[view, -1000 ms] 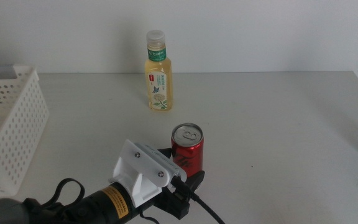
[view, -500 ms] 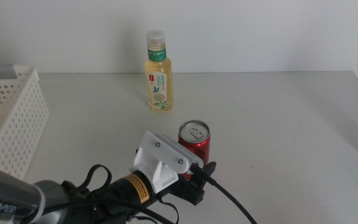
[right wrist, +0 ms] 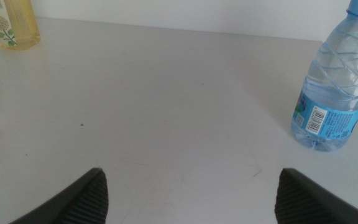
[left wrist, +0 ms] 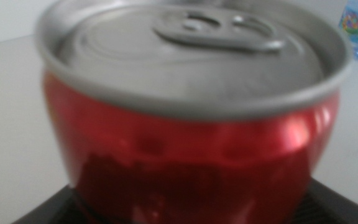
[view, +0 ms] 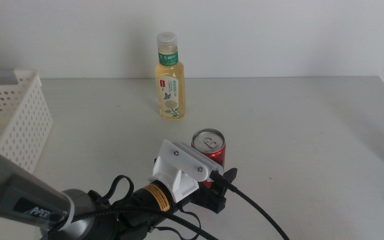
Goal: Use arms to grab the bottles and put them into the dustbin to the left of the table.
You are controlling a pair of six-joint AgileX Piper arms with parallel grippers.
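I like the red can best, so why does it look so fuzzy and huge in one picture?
In the left wrist view the red can fills the frame and is blurred, being very close to the camera; in the middle view the same can looks sharp; in the right wrist view the clear bottle is crisp.

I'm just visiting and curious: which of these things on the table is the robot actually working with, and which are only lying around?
Part of the job:
red soda can, between the left gripper jaws
yellow tea bottle
small clear bottle
white dustbin
right gripper, waiting, open

Just lying about:
nothing visible
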